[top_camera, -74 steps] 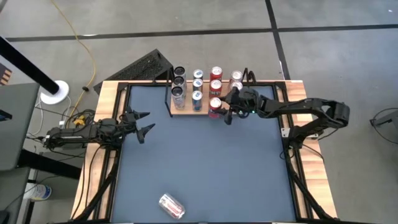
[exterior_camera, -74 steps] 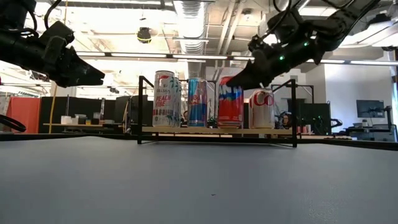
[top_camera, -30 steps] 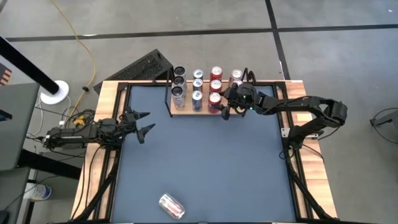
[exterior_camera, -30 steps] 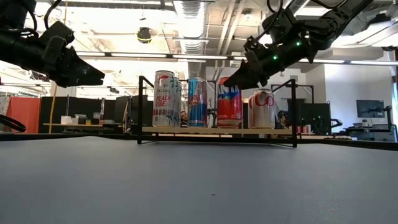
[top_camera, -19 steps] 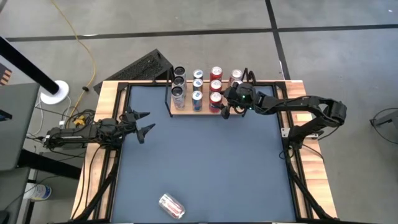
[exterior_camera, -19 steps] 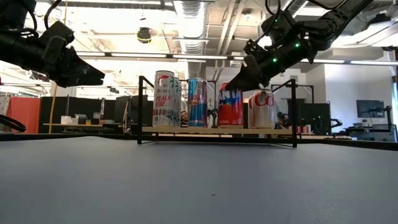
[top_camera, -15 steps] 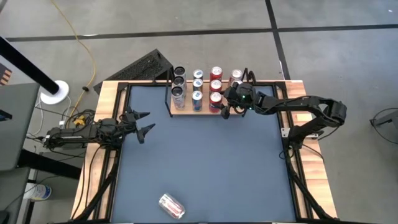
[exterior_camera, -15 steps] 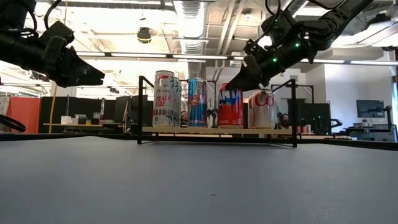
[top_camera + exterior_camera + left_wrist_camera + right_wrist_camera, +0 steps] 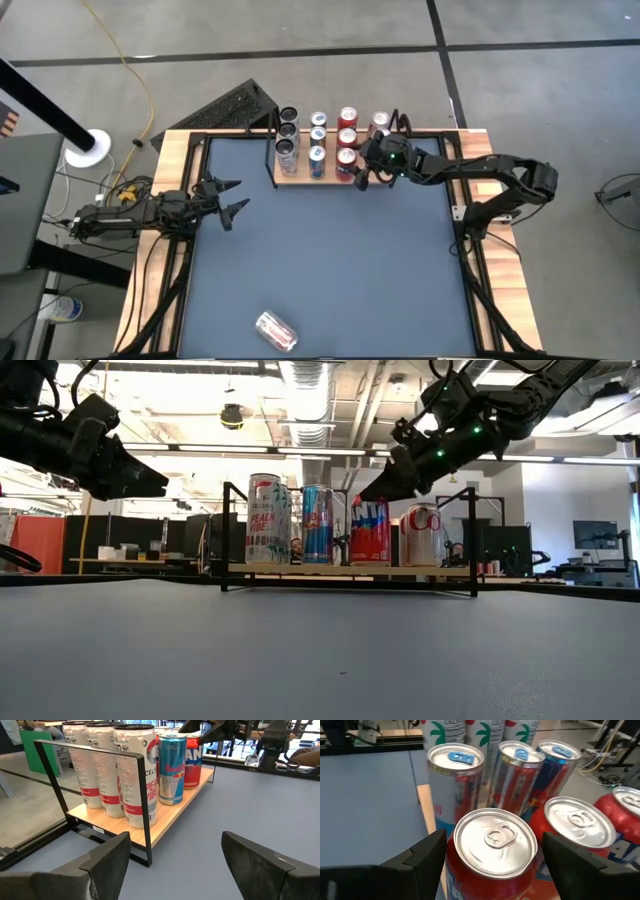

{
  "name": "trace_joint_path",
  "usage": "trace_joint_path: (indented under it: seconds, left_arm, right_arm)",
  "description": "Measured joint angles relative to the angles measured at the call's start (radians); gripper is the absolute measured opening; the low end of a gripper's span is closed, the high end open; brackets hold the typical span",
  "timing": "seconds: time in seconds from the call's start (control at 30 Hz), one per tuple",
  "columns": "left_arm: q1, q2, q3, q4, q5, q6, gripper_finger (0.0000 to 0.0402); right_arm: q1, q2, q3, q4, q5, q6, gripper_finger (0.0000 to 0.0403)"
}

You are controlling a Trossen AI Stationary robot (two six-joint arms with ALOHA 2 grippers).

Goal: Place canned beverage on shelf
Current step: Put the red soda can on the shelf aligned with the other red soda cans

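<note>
Left end effector [image 9: 228,199] is hovering over the left side of the desk [image 9: 320,260], fingers spread wide, holding nothing. A loose can [image 9: 275,331] is lying on its side near the desk's front edge, well apart from both arms. The shelf [image 9: 300,178] is sitting at the back of the desk: tall white cans [image 9: 135,775] are standing at its left end, slim blue cans [image 9: 171,767] next, then red ones. The front red can [image 9: 490,855] is standing upright on the shelf's board, at the front of its row. Right end effector [image 9: 364,172] is hanging just above that can's top, fingers [image 9: 420,857] spread wide on either side of it, not gripping it. In the low view it is sitting above the can's rim [image 9: 370,500].
</note>
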Motion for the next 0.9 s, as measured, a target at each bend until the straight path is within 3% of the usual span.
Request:
trace_joint_path:
  seconds: [0.4, 0.63, 0.77, 0.9]
  left_arm:
    - [0.0, 0.0, 0.0, 0.0, 0.0, 0.0, 0.03]
    - [0.0, 0.0, 0.0, 0.0, 0.0, 0.0, 0.03]
    - [0.0, 0.0, 0.0, 0.0, 0.0, 0.0, 0.03]
    - [0.0, 0.0, 0.0, 0.0, 0.0, 0.0, 0.03]
  right_arm:
    - [0.024, 0.0, 0.125, -0.122, 0.007, -0.018, 0.0312]
    - [0.082, 0.0, 0.325, -0.542, 0.012, 0.025, 0.0299]
    - [0.148, 0.0, 0.416, -0.746, 0.063, 0.027, 0.0261]
    - [0.212, 0.0, 0.422, -0.83, 0.101, 0.008, 0.0161]
